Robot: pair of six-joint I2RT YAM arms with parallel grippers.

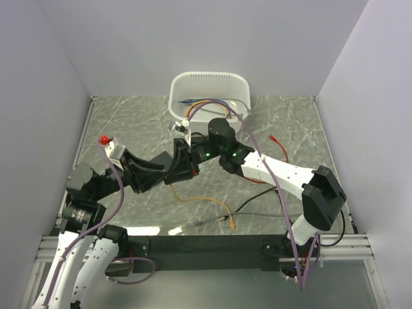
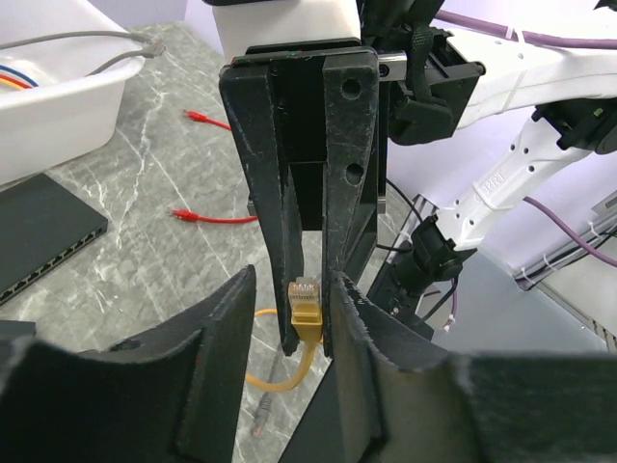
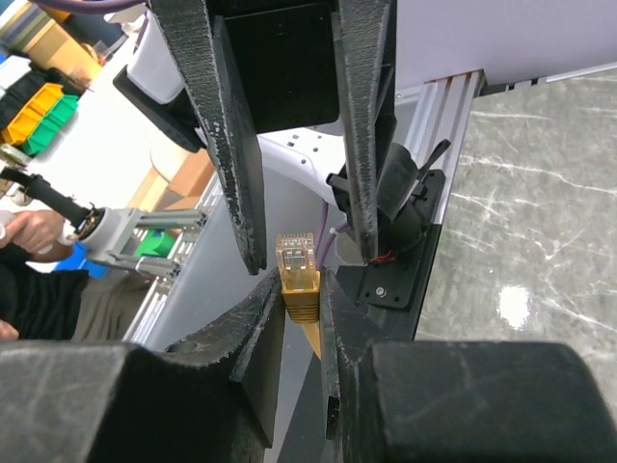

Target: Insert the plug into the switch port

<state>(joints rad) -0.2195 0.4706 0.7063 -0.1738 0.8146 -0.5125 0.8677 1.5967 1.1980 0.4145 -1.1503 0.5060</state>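
The yellow plug (image 3: 297,265) sits upright between the tips of my right gripper (image 3: 301,289), which is shut on it. It also shows in the left wrist view (image 2: 306,307), held by the right gripper's fingers (image 2: 342,193) coming from above. My left gripper (image 2: 294,333) is open, its jaws standing either side of those fingers and the plug. In the top view the two grippers (image 1: 185,164) meet above the table's middle, and the plug is hidden there. The yellow cable (image 1: 206,201) trails on the table. The black switch (image 2: 43,236) lies at the left of the left wrist view.
A white bin (image 1: 209,80) with several cables stands at the back. Red cables (image 1: 278,145) lie on the marble to the right and also show in the left wrist view (image 2: 207,216). A dark cable (image 1: 209,221) lies near the front edge.
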